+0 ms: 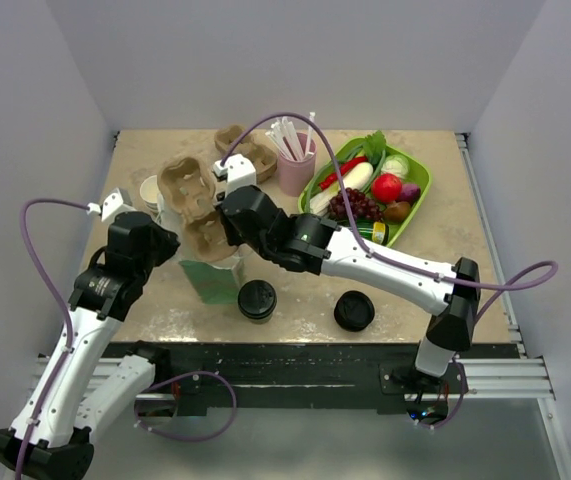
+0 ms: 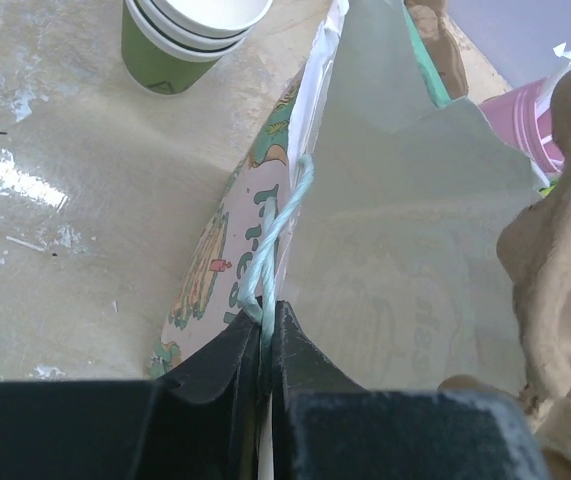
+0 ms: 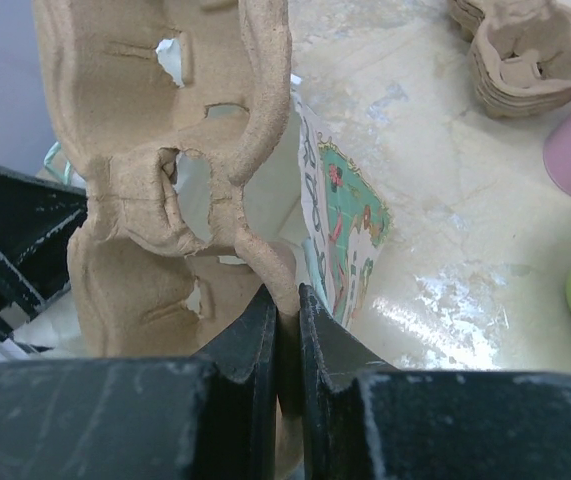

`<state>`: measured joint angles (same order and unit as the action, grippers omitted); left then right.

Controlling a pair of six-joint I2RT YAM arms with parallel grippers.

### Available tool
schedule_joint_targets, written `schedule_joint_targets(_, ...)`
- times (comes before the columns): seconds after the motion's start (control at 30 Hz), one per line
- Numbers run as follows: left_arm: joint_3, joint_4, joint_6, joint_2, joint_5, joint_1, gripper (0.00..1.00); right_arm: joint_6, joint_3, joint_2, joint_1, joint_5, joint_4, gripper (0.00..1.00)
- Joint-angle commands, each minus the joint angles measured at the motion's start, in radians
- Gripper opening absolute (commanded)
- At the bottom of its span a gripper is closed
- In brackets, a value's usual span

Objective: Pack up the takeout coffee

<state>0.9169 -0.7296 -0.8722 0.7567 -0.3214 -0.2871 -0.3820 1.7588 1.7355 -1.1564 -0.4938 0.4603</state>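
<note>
The takeout coffee (image 1: 257, 299), a small cup with a black lid, stands on the table near the front edge, just right of the green paper bag (image 1: 211, 279). My left gripper (image 2: 266, 318) is shut on the bag's pale blue twisted handle (image 2: 283, 225) and holds the bag's mouth (image 2: 405, 250) apart. My right gripper (image 3: 287, 305) is shut on the rim of a brown cardboard cup carrier (image 3: 165, 130), which hangs upright over the bag's opening (image 3: 340, 230). In the top view the carrier (image 1: 193, 203) sits between both grippers, above the bag.
A low stack of black lids (image 1: 354, 311) lies right of the coffee. White lidless cups (image 2: 190, 35) stand at the left. More carriers (image 1: 246, 150), a pink cup with straws (image 1: 295, 168) and a green tray of toy food (image 1: 417, 205) stand at the back.
</note>
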Motion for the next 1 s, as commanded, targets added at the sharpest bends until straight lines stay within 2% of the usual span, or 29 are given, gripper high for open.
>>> schedule_joint_targets(0.0,-0.006,-0.025,-0.033,-0.005,-0.025,0.008,0.07,-0.041,-0.021,-0.025,-0.037,-0.075,0.046,0.00)
schedule_joint_targets(0.13,-0.016,-0.014,-0.034,-0.013,-0.005,0.008,0.07,-0.107,-0.073,-0.019,-0.060,-0.118,0.011,0.03)
schedule_joint_targets(0.3,-0.027,-0.010,-0.017,-0.031,0.034,0.008,0.07,-0.166,-0.104,-0.010,-0.071,-0.247,-0.032,0.02)
schedule_joint_targets(0.43,-0.033,-0.016,-0.014,-0.040,0.028,0.008,0.07,-0.170,-0.160,-0.024,-0.072,-0.227,-0.089,0.05)
schedule_joint_targets(0.47,-0.030,-0.020,-0.014,-0.040,0.024,0.008,0.07,-0.167,-0.166,-0.027,-0.074,-0.217,-0.089,0.11)
schedule_joint_targets(0.57,-0.032,-0.021,-0.010,-0.039,0.022,0.008,0.07,-0.150,-0.171,-0.036,-0.074,-0.192,-0.077,0.18)
schedule_joint_targets(0.7,-0.027,-0.017,0.001,-0.036,0.028,0.008,0.07,-0.110,-0.176,-0.051,-0.077,-0.095,-0.084,0.41)
schedule_joint_targets(0.8,-0.026,-0.021,0.007,-0.037,0.025,0.008,0.08,-0.092,-0.177,-0.074,-0.077,-0.072,-0.089,0.47)
schedule_joint_targets(0.97,-0.026,-0.017,0.032,-0.037,0.033,0.008,0.08,-0.026,-0.163,-0.105,-0.077,-0.091,-0.114,0.61)
